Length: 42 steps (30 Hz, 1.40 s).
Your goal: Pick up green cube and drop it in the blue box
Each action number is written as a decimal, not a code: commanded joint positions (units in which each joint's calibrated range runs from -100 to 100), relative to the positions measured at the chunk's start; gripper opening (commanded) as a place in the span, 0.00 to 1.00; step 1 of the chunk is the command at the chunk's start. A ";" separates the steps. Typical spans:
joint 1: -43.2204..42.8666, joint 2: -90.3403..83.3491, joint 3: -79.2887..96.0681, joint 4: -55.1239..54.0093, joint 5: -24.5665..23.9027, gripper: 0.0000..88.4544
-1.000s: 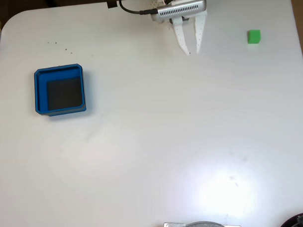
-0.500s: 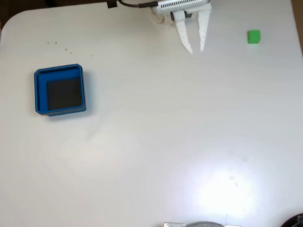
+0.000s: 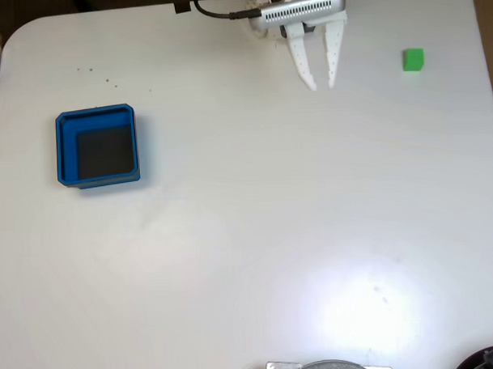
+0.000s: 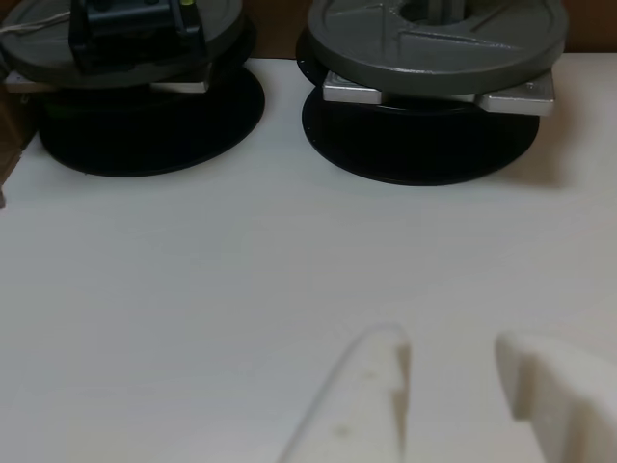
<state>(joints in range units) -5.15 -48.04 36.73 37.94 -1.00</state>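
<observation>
So, quick read on the target: we see one green cube (image 3: 413, 60) in the fixed view, sitting flat on the white table (image 3: 248, 233) near the right edge, upper part of the frame. Small, plain-sided, sharp edges. We judge it light and rigid, probably foam or plastic, not fragile. Flat faces should give decent friction, though a small light block can skate or tip if one finger touches first. Best hold, in our view: two opposite side faces, centred, fingers square to the faces, low enough that it doesn't pivot.

Our gripper (image 3: 322, 85) hangs near the top edge, centre-right in the fixed view, well apart from the cube, which lies to its right. Fingers are parted a moderate amount with nothing between them. The other view agrees: two white fingertips (image 4: 362, 405) at the bottom, bare table in the gap.

One blue box (image 3: 98, 147), left side of the fixed view, well apart from both cube and gripper. Raised blue walls, dark floor, nothing in it. It's much wider than the cube, so the drop should be forgiving.

Count: one cube, one box, one gripper. The other view also shows two round weighted bases (image 4: 434, 43) at the far table edge; not task items.
</observation>
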 commanded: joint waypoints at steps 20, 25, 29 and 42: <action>-11.41 -0.21 -3.25 3.60 0.10 0.02; -13.70 -0.37 -3.34 9.39 0.24 0.02; -16.75 -0.37 -3.34 10.37 0.29 0.02; -25.61 -0.37 -3.25 10.45 0.29 0.02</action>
<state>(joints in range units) -29.19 -47.95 36.73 48.20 -0.85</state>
